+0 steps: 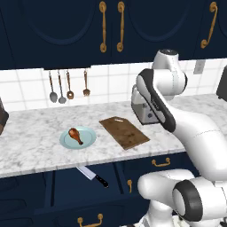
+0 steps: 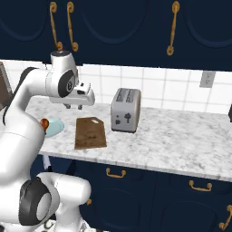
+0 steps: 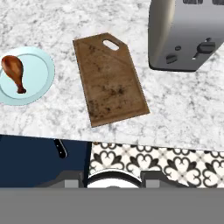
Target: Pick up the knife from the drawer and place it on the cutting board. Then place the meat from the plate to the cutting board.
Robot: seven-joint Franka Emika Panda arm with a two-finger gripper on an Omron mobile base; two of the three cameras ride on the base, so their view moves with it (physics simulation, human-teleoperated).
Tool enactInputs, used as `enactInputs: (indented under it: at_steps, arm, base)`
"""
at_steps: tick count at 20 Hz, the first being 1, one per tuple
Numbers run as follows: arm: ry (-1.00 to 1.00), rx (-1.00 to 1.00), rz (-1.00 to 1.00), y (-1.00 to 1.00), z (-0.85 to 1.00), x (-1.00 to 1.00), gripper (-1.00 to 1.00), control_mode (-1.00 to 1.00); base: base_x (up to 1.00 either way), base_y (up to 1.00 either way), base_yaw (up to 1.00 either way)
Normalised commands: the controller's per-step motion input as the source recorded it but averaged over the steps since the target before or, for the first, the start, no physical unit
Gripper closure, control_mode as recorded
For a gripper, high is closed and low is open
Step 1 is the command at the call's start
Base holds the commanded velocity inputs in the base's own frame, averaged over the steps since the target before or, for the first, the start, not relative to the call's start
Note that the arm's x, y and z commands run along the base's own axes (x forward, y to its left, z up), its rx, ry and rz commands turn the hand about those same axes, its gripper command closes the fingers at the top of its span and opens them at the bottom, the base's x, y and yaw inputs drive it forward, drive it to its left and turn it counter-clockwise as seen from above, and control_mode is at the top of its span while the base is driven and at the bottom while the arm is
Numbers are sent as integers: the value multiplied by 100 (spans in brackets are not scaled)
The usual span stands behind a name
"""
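The knife lies in the open navy drawer below the counter, its silver blade toward the counter and its black handle outward. On the marble counter the pale blue-green plate holds the meat, a drumstick. To the plate's right the brown cutting board lies bare, and the hand view looks down on the same board. My gripper hangs open well above the counter, near its front edge, just in front of the board, with nothing between its fingers.
A silver toaster stands just right of the board. Several utensils hang on the tiled wall behind the plate. A dark knife block sits at the counter's far left. Navy upper cabinets with brass handles overhang the counter.
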Motion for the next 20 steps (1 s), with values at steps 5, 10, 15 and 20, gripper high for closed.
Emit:
enactInputs:
  at_steps: [5, 10, 15, 20]
  arm:
    - [3, 0, 1, 0, -10, -40, -100, -100]
    - [4, 0, 0, 6, -45, -62, -100, -100]
    - [0, 0, 0, 0, -54, -22, -100, -100]
    - [0, 0, 0, 0, -32, 0, -100, -100]
  base:
    - [0, 0, 0]
    - [0, 0, 0]
    - [0, 0, 0]
    - [0, 0, 0]
